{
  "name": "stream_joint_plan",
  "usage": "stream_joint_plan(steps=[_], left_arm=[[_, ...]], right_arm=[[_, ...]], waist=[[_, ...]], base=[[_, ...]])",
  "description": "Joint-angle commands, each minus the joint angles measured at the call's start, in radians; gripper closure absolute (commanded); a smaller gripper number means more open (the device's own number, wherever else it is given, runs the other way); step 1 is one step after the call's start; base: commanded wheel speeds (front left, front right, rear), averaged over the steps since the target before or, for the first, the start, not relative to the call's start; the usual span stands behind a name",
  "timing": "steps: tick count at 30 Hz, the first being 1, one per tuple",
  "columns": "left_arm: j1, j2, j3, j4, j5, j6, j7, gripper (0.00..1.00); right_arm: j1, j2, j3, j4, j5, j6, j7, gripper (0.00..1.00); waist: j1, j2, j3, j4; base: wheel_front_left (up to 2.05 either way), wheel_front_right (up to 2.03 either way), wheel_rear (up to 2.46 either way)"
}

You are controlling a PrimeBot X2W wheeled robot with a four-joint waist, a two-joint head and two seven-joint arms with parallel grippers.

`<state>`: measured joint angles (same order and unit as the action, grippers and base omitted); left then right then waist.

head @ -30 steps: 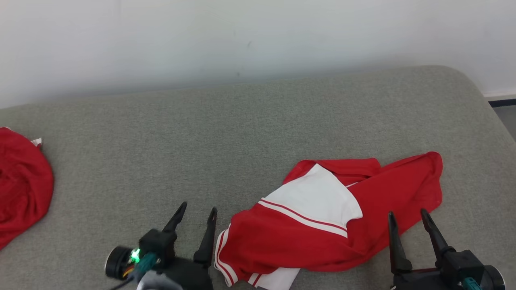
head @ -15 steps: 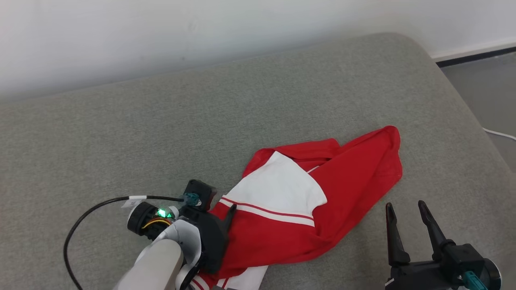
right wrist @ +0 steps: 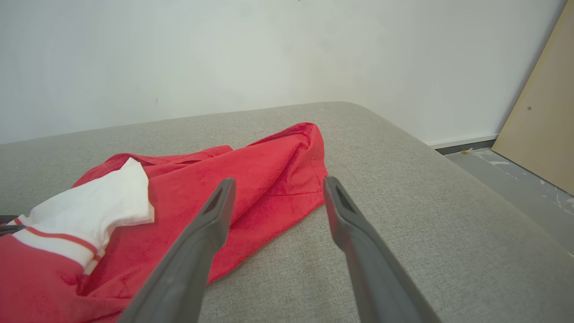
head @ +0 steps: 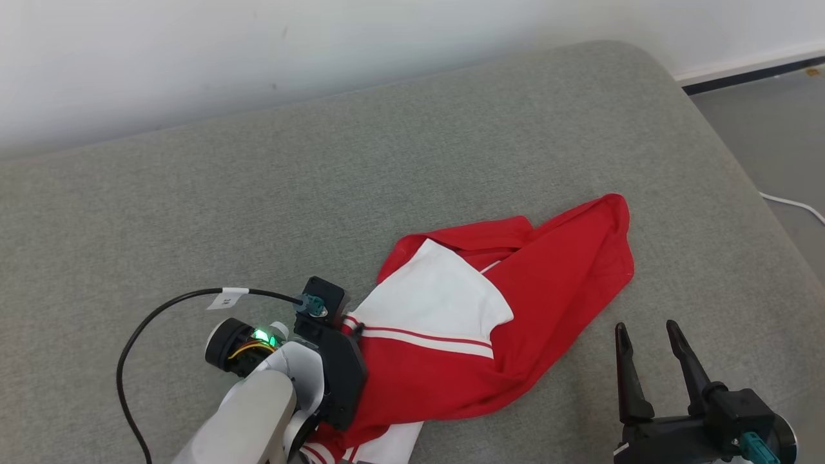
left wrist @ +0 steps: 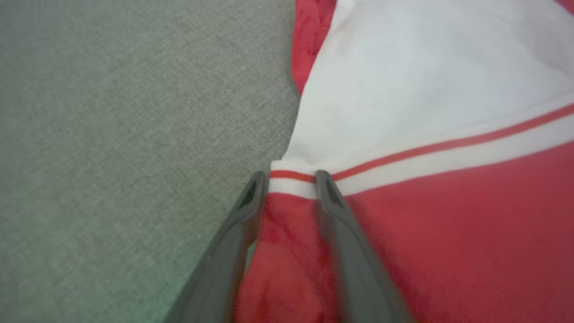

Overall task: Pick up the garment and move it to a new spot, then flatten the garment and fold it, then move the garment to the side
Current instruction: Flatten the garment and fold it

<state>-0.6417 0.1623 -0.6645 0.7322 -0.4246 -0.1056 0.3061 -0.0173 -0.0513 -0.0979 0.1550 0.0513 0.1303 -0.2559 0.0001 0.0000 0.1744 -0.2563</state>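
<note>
Garment (head: 528, 309) lies crumpled near-right on the grey cushion (head: 387, 161); my left gripper (left wrist: 291, 181) straddles its striped hem, though I cannot tell if it bites, so I should pinch deep before lifting, while my right gripper (head: 644, 327) waits spread.

- Reaches in from lower left of head view with left forearm (head: 248, 419); holds left gripper (left wrist: 290, 181) partly narrowed, gap between fingers.
- Holds right gripper (head: 645, 325) at lower right, fingers spread wide, pointing up-frame.
</note>
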Motion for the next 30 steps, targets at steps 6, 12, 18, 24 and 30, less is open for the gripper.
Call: stream_joint_plan(steps=[6, 12, 18, 24, 30], left_arm=[[0.054, 0.020, 0.026, -0.034, -0.037, 0.029, -0.015, 1.00], [0.134, 0.071, 0.063, -0.152, -0.056, 0.080, -0.037, 1.00], [0.238, 0.143, 0.098, -0.336, -0.066, 0.141, -0.046, 1.00], [0.280, 0.201, 0.159, -0.551, -0.017, 0.216, -0.187, 1.00], [0.385, 0.207, 0.196, -0.673, -0.026, 0.284, -0.263, 1.00]], right_arm=[[0.006, 0.002, -0.007, -0.003, -0.004, 0.001, -0.006, 0.00], [0.010, 0.002, -0.020, -0.011, -0.010, 0.001, -0.007, 0.00], [0.009, 0.002, -0.031, -0.025, -0.012, 0.001, -0.002, 0.00], [0.001, 0.002, -0.028, -0.031, -0.010, 0.001, -0.001, 0.00], [0.001, 0.002, -0.025, -0.032, -0.008, 0.001, -0.002, 0.00]], waist=[[-0.0001, 0.0000, -0.007, 0.045], [-0.0001, 0.0000, -0.004, 0.094], [-0.0001, 0.0000, 0.004, 0.138], [-0.0001, 0.0000, 0.010, 0.159], [-0.0001, 0.0000, 0.011, 0.156]], base=[[0.00, 0.00, 0.00], [0.00, 0.00, 0.00], [0.00, 0.00, 0.00], [0.00, 0.00, 0.00], [0.00, 0.00, 0.00]])
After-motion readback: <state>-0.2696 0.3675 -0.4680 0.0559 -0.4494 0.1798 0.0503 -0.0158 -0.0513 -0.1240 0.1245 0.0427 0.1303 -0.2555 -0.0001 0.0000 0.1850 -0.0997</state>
